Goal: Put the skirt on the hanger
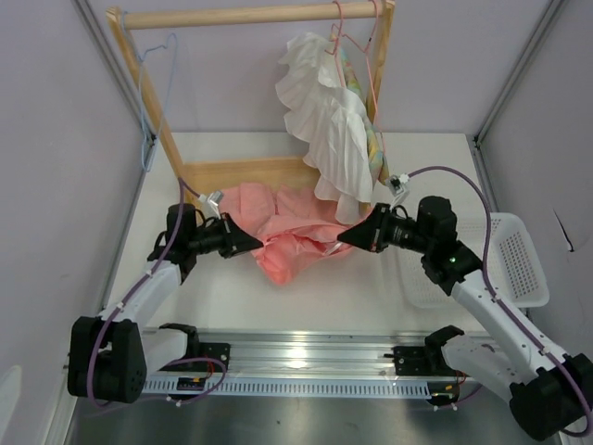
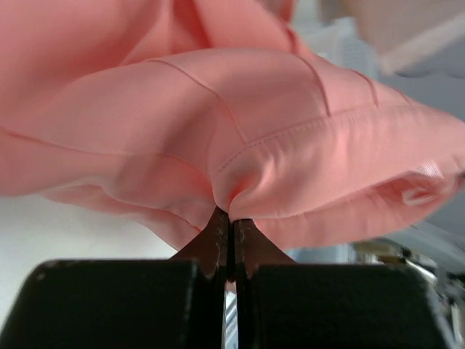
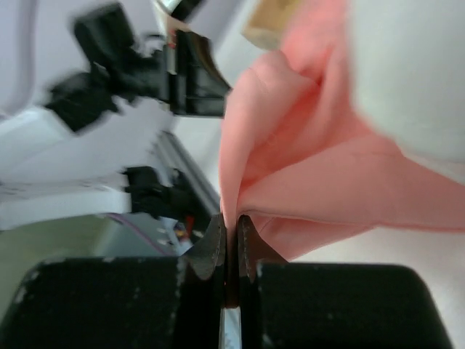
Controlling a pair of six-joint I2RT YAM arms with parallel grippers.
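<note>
White table [image 1: 215, 298]; skirt [image 1: 289, 243] heaped centre; basket [image 1: 524, 269] right

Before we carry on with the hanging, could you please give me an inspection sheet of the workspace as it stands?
Surface: white table, skirt bunched mid-table.
Job's things: salmon skirt gripped at both sides; light-blue hanger bare, at the wooden rack's left end.
Clutter: white ruffled garment on a pink-red hanger at the rack's right; white basket at the table's right edge.
Grippers: left gripper and right gripper both shut on skirt fabric.
Cables: purple cables along both arms, off the skirt.
Surroundings: pale walls, metal frame posts.
</note>
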